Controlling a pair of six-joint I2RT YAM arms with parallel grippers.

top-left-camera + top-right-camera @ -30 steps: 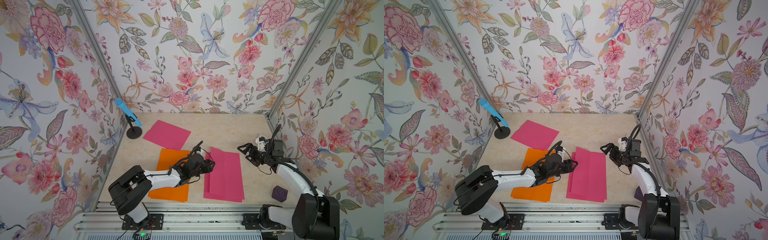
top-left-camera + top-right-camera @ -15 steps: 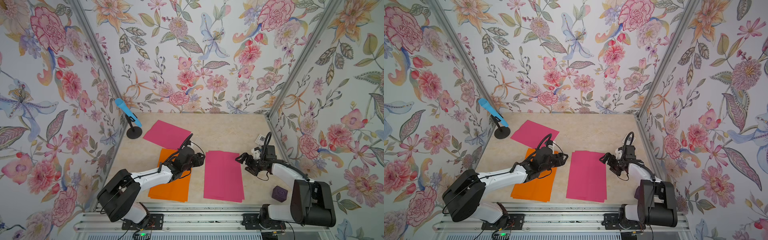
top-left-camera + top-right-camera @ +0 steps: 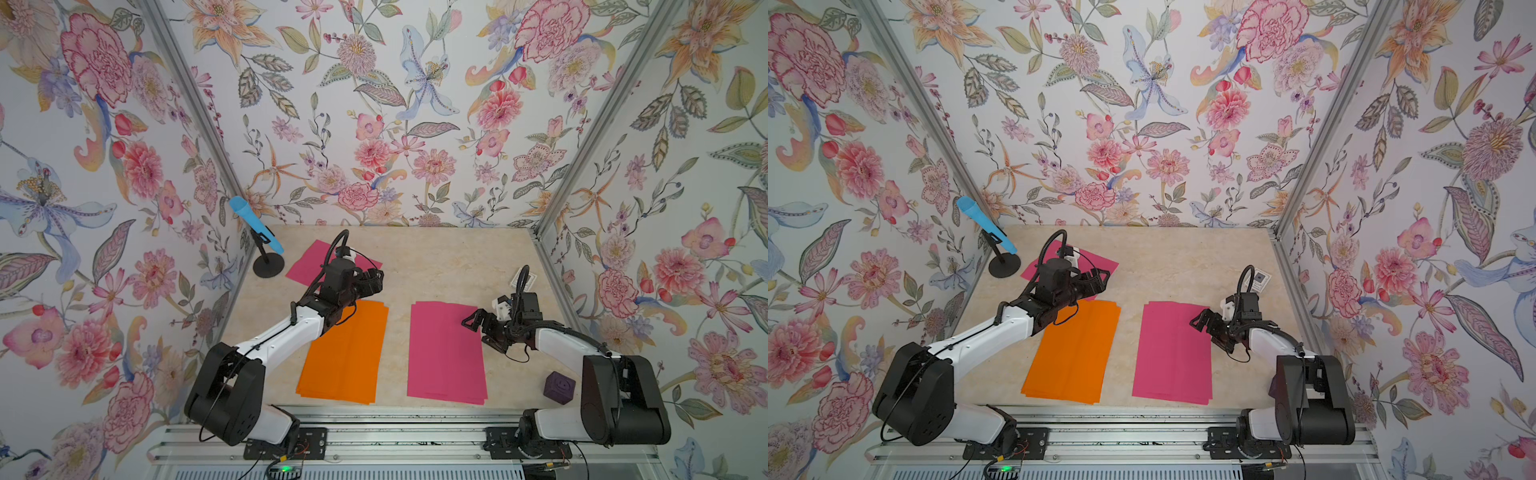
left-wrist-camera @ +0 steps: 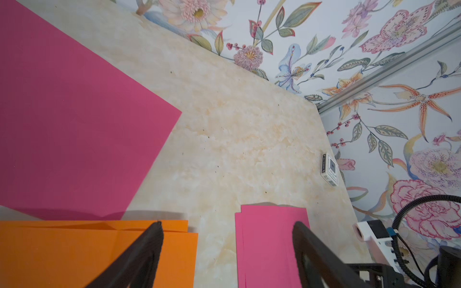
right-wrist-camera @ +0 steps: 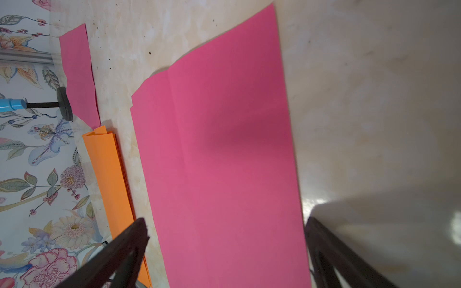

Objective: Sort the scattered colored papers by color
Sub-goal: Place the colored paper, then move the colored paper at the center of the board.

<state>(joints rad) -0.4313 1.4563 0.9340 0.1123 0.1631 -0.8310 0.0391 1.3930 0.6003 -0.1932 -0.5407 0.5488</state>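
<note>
Since two squared piles already lie side by side at the near end, the orange stack [image 3: 345, 353] on the left and the pink stack [image 3: 444, 353] on the right with a strip of bare top between them, I'd judge the sort nearly done. Only the lone pink sheet [image 3: 305, 264] is out of place. It lies flat and skewed at the far left, and its near corner comes right up to the orange pile's far edge; I can't tell if they touch. The left gripper [image 3: 376, 277] hangs over that sheet's right part, jaws spread wide with nothing between them. The right gripper [image 3: 478, 330] hovers low over the pink stack's right edge, jaws fully apart and likewise empty. The next move looks to be the left arm's: come down on an edge of the lone sheet, pinch the thin paper, carry it right and lay it square on the pink pile. A flat sheet on a smooth top may be awkward to lift. Flowered wallpaper [image 3: 374, 104] covers three walls. The table [image 3: 436, 257] is pale cream marble, and a metal rail [image 3: 395, 419] on its near side carries both arms. A blue microphone [image 3: 255, 226] stands far left, a purple cube [image 3: 559, 387] sits near right, and a small white card [image 3: 524, 280] lies by the right wall.
</note>
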